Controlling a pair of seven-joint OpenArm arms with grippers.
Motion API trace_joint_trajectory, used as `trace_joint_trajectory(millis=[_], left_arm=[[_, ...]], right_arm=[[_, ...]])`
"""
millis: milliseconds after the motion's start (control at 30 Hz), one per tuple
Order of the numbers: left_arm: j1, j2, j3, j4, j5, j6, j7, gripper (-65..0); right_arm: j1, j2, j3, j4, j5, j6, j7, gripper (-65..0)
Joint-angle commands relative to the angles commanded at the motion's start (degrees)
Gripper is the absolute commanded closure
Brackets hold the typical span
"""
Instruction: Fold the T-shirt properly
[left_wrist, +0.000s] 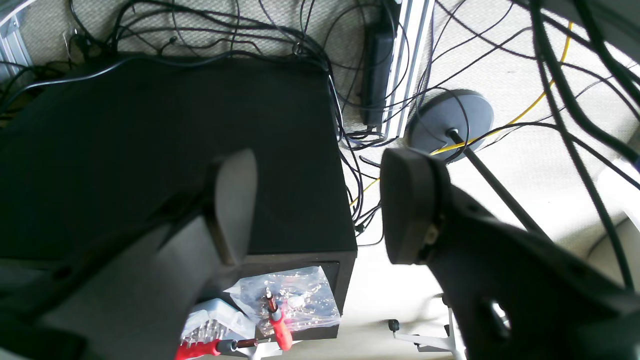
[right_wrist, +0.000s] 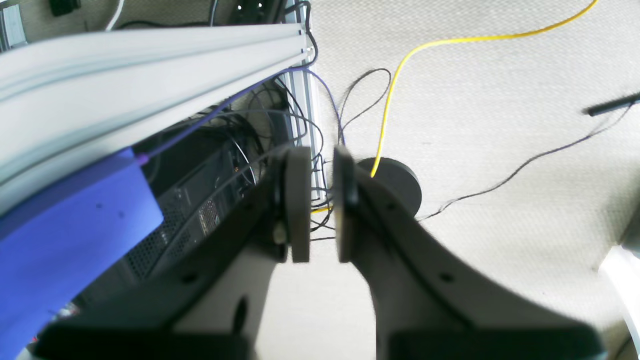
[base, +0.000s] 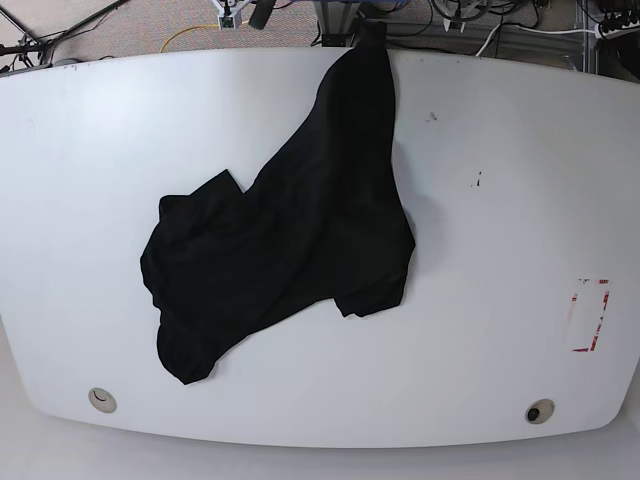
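While crumpled, black T-shirt, soft, floppy

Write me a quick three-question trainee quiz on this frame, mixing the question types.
1. True or false: the T-shirt lies neatly folded on the white table.
2. Which end effector stands wide open? A) left end effector B) right end effector
3. Fill in: the shirt's upper end reaches the table's ____ edge in the base view.

Key: 1. False; it is crumpled and spread unevenly. 2. A; the right one's jaws are nearly together with only a narrow gap, and neither holds anything. 3. Far (top); the cloth runs up to that edge, and neither arm appears over the table.
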Motion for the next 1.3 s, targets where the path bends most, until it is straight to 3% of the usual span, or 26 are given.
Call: trace_joint_trajectory(millis=[33,67,400,600,1300], left_arm=[[0.4,0.0,-0.1,0.8,-0.1,0.0,0.0,-36.5],[-2.6,0.9,0.6,-0.8,-0.1,-0.3,0.2,-36.3],[-4.4,0.9,0.6,-3.3,-0.5,-0.3,-0.4,-36.3],[-4.4,0.8,0.6,-3.6,-0.4,-0.3,-5.6,-36.3],[-4.2,0.8,0.6,-3.5,-0.4,-0.3,-5.8,-36.3]], right_arm=[[-0.5,0.0,0.1,0.7,0.0,-0.05,-0.1,-7.1],[11.5,0.5,-0.2,-13.2,0.5,0.22,1.2,-6.7],[12.1,0.5,-0.2,-13.2,0.5,0.04,1.3,-6.5],[12.1,0.4,-0.2,-13.2,0.5,0.04,1.3,-6.5],[12.0,0.4,-0.2,-13.1,0.5,-0.05,1.4,-6.5]])
